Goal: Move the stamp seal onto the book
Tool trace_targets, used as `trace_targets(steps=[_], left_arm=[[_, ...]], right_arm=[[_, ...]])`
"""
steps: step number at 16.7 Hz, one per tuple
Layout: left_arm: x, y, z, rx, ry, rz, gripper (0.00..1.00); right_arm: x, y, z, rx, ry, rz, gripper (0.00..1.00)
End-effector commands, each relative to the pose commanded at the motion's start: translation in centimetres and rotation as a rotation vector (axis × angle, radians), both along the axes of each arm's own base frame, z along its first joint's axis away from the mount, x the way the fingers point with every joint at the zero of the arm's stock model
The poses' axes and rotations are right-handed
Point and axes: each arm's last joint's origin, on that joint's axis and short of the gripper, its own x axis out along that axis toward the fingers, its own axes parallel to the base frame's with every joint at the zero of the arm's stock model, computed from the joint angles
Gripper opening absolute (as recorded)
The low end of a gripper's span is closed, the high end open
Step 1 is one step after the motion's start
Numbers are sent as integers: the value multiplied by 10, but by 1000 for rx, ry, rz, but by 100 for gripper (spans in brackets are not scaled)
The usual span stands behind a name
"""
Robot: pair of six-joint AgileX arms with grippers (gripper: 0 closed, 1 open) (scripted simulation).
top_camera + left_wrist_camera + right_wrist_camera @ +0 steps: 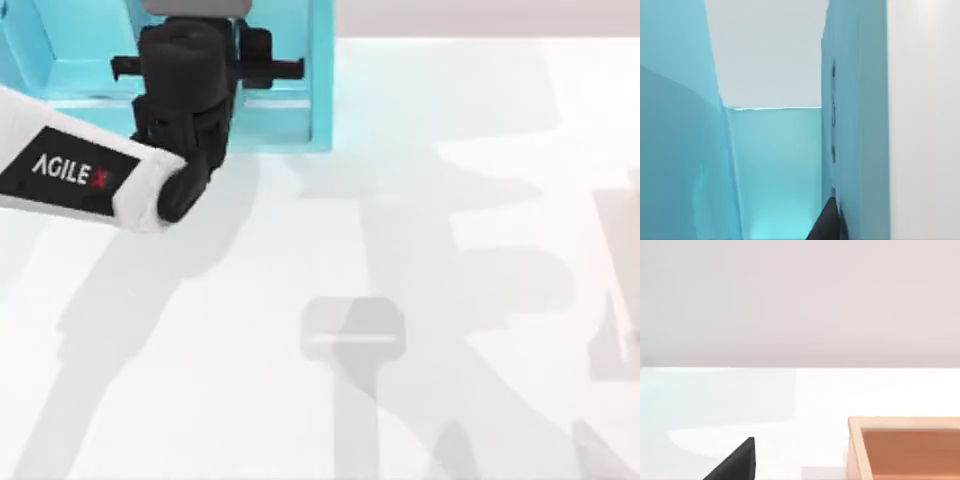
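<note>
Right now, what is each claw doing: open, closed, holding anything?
Left claw: inside the teal shelf unit; open or shut cannot be told.
Right claw: cannot be told.

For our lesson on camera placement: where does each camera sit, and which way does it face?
Top view: above the table, looking down; left arm, left tool in the teal shelf.
Left wrist view: on that wrist, facing into a shelf compartment; dark tool sliver.
Right wrist view: low over the table, facing the wall and a wooden tray; right tool sliver.
Shared: top and left wrist views both show the shelf.
</note>
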Motion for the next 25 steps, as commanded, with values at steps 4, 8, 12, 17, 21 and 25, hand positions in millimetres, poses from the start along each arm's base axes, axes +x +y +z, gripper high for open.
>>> trace_targets(steps=[4,8,12,17,21,25], left_arm=[[-59,0,67,-3,-5,1,0],[-122,10,111,-11,-13,-3,0],[-157,18,122,-5,-2,-7,0],[-158,19,121,0,4,-3,0],[-155,8,120,-50,17,1,0],[-148,-28,109,-222,76,36,0]], right_arm=[[0,0,0,0,0,0,100],[0,0,0,0,0,0,100],[0,0,0,0,0,0,100],[0,0,0,0,0,0,100],[0,0,0,0,0,0,100],[0,0,0,0,0,0,100]])
